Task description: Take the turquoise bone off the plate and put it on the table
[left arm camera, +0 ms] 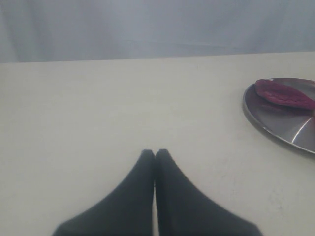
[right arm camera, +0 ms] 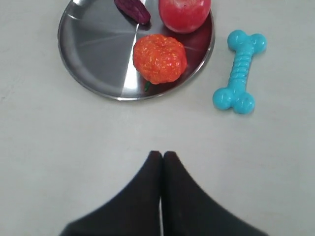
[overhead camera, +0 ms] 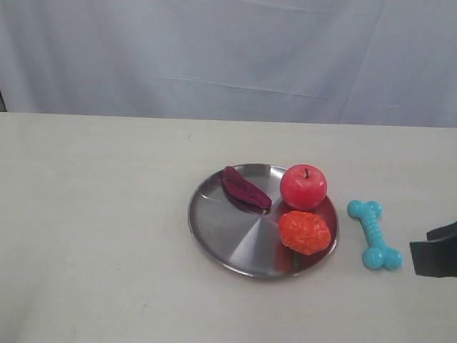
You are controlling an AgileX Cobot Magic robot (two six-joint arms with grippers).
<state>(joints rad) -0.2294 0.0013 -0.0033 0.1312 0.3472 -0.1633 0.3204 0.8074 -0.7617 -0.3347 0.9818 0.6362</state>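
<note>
The turquoise bone [overhead camera: 373, 234] lies flat on the cream table [overhead camera: 93, 236], just right of the steel plate [overhead camera: 221, 229] and apart from its rim; the right wrist view shows the bone [right arm camera: 239, 72] beside the plate [right arm camera: 93, 44] too. My right gripper [right arm camera: 162, 154] is shut with nothing in it, hanging over bare table short of both. A dark part of that arm [overhead camera: 435, 254] shows at the exterior view's right edge, right of the bone. Over bare table to the plate's left, my left gripper [left arm camera: 155, 152] is shut and empty.
On the plate sit a red apple [overhead camera: 303, 186], an orange knobbly fruit [overhead camera: 304, 231] and a dark purple piece [overhead camera: 245, 189]. A pale curtain [overhead camera: 228, 57] hangs behind the table's far edge.
</note>
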